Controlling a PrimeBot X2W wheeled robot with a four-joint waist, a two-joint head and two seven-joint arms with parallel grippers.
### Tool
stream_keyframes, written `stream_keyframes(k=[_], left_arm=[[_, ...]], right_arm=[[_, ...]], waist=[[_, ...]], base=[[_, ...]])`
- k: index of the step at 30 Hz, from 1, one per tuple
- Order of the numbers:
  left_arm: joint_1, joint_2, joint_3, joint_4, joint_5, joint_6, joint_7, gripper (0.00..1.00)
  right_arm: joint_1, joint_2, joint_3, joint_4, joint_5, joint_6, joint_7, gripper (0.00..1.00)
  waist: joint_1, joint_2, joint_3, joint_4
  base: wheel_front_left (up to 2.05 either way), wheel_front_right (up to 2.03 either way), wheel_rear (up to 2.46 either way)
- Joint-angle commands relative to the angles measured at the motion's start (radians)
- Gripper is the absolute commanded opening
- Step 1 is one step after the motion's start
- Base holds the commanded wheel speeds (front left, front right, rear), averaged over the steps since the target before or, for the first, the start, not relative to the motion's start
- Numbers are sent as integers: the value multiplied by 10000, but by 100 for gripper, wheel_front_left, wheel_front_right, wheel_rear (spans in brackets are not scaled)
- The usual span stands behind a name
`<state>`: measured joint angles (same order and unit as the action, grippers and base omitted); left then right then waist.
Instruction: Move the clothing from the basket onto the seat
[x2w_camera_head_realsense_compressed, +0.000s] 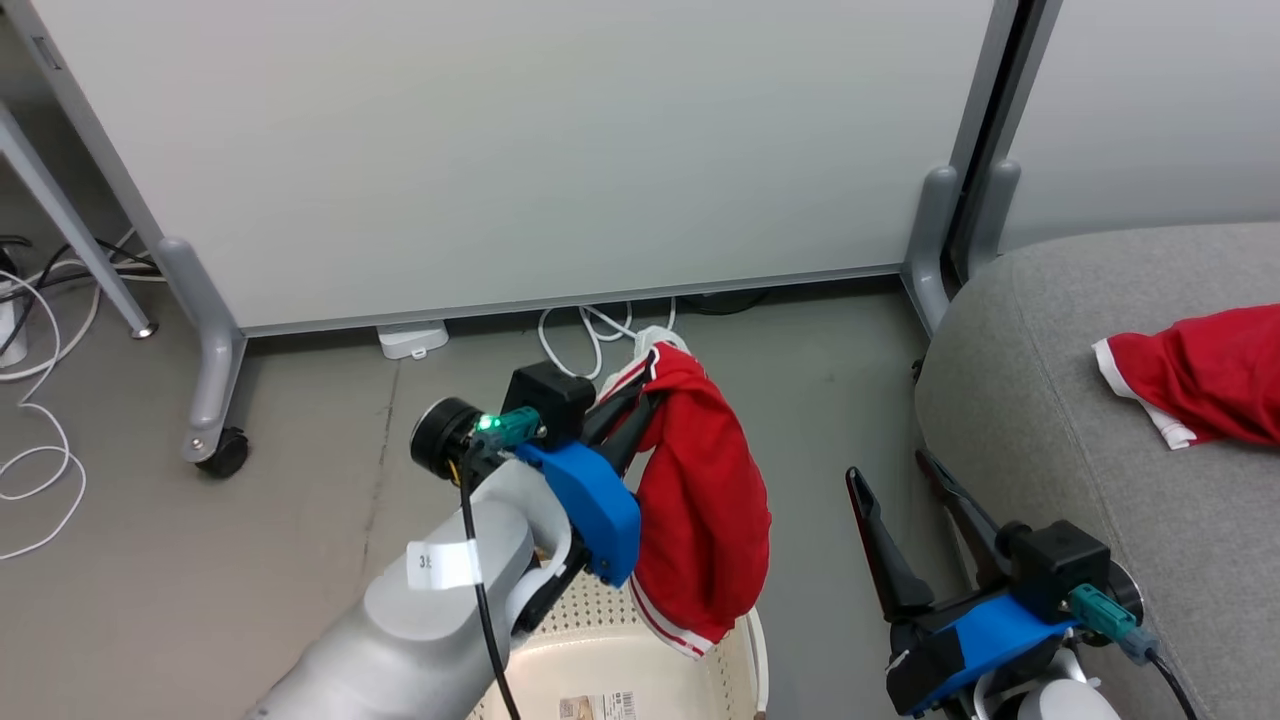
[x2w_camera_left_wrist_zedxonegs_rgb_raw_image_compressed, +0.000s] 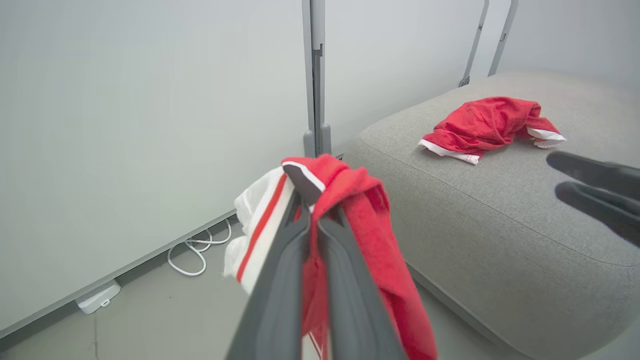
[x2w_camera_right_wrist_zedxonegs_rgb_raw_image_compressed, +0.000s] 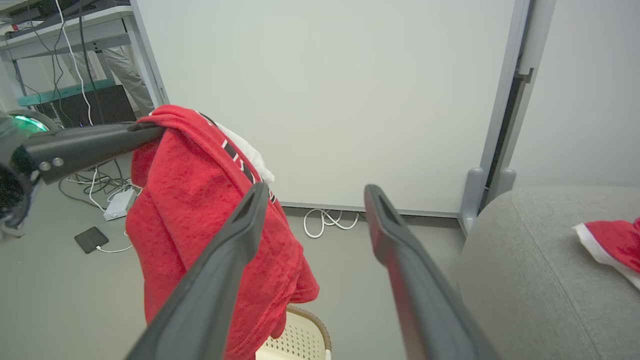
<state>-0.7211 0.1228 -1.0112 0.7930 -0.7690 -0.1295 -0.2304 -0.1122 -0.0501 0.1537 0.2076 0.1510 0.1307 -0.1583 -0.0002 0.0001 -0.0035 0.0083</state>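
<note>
My left gripper (x2w_camera_head_realsense_compressed: 640, 395) is shut on a red garment (x2w_camera_head_realsense_compressed: 700, 500) with white panels and striped trim, which hangs in the air above the cream basket (x2w_camera_head_realsense_compressed: 690, 665). The left wrist view shows that garment (x2w_camera_left_wrist_zedxonegs_rgb_raw_image_compressed: 360, 220) draped over my closed fingers (x2w_camera_left_wrist_zedxonegs_rgb_raw_image_compressed: 305, 240). A plain red garment (x2w_camera_head_realsense_compressed: 1205, 375) with white cuffs lies on the light-grey seat (x2w_camera_head_realsense_compressed: 1050, 400) at the right. My right gripper (x2w_camera_head_realsense_compressed: 890, 475) stands open and empty beside the seat's left edge. From the right wrist, the held garment (x2w_camera_right_wrist_zedxonegs_rgb_raw_image_compressed: 200, 210) hangs left of my fingers (x2w_camera_right_wrist_zedxonegs_rgb_raw_image_compressed: 250, 210), over the basket's rim (x2w_camera_right_wrist_zedxonegs_rgb_raw_image_compressed: 312, 320).
White partition panels (x2w_camera_head_realsense_compressed: 500, 150) on wheeled grey feet (x2w_camera_head_realsense_compressed: 215, 380) stand behind. White cables (x2w_camera_head_realsense_compressed: 590, 335) and a power adapter (x2w_camera_head_realsense_compressed: 412, 340) lie on the floor under them. A table leg (x2w_camera_head_realsense_compressed: 70, 225) and more cables are at the far left. A phone (x2w_camera_right_wrist_zedxonegs_rgb_raw_image_compressed: 91, 239) lies on the floor.
</note>
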Motion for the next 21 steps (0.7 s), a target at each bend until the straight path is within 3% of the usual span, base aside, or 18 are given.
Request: stream_keyframes(k=[1, 21], left_arm=[[-238, -42, -17, 43, -98, -16, 53, 0], [-1043, -485, -265, 742, -475, -17, -108, 0]], right_arm=[[184, -5, 41, -1, 46, 1, 24, 100], [142, -4, 539, 170, 193, 1, 32, 100]], waist=[[2, -1, -97, 92], [2, -1, -173, 159]], base=[[0, 0, 0], [0, 0, 0]])
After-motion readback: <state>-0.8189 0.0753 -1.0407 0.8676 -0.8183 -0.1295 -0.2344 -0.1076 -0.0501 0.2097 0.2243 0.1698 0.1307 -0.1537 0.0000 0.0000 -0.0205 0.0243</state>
